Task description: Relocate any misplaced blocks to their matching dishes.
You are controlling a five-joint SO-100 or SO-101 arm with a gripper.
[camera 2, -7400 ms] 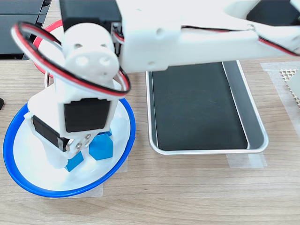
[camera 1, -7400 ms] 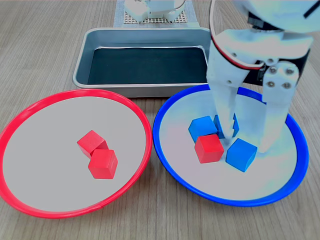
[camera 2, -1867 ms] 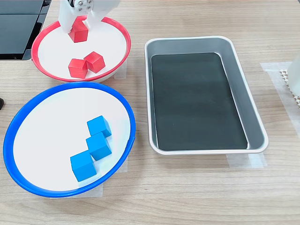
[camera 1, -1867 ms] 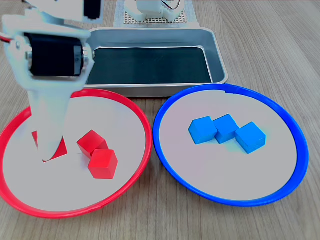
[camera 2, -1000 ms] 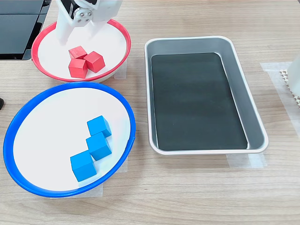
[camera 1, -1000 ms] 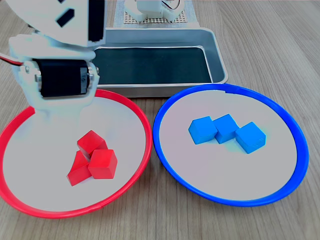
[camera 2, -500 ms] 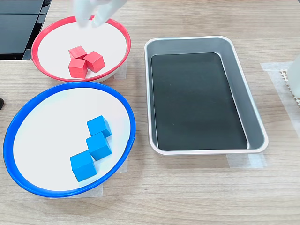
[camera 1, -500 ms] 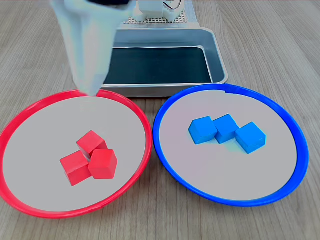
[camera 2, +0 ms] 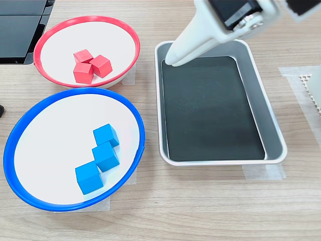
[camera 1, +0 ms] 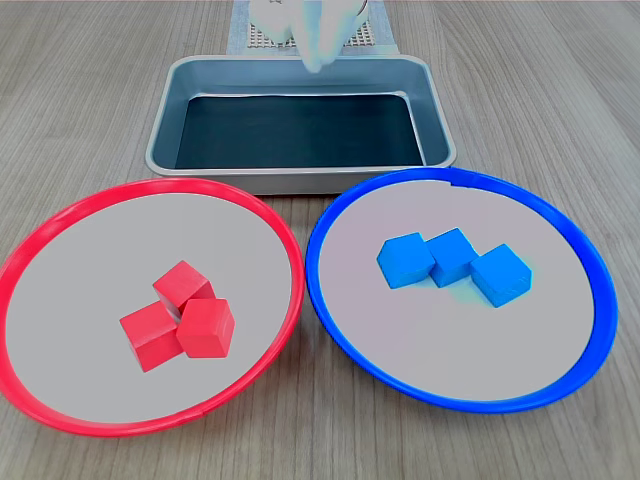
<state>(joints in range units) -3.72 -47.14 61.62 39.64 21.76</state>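
Observation:
Three red blocks (camera 1: 180, 318) lie bunched together in the red-rimmed dish (camera 1: 80, 290) on the first exterior view's left. Three blue blocks (camera 1: 452, 264) lie in a row in the blue-rimmed dish (camera 1: 450, 345) on the first exterior view's right. In the second exterior view the red blocks (camera 2: 90, 65) rest in the red dish (camera 2: 113, 40) at top left, and the blue blocks (camera 2: 103, 156) in the blue dish (camera 2: 47, 140) below it. My gripper (camera 2: 172, 61) hangs over the tray, motion-blurred, fingers together, holding nothing. It shows as a pale blur (camera 1: 318, 52) at the top of the first exterior view.
A rectangular grey metal tray (camera 1: 300, 130) with a dark bottom stands behind both dishes; it is on the second exterior view's right (camera 2: 210, 110). A white mesh base (camera 1: 262, 36) sits beyond the tray. Black equipment (camera 2: 20, 20) fills the second exterior view's top-left corner.
My arm has let go of a red block in the red dish, lifted away and swung over to the tray. The blocks lie still.

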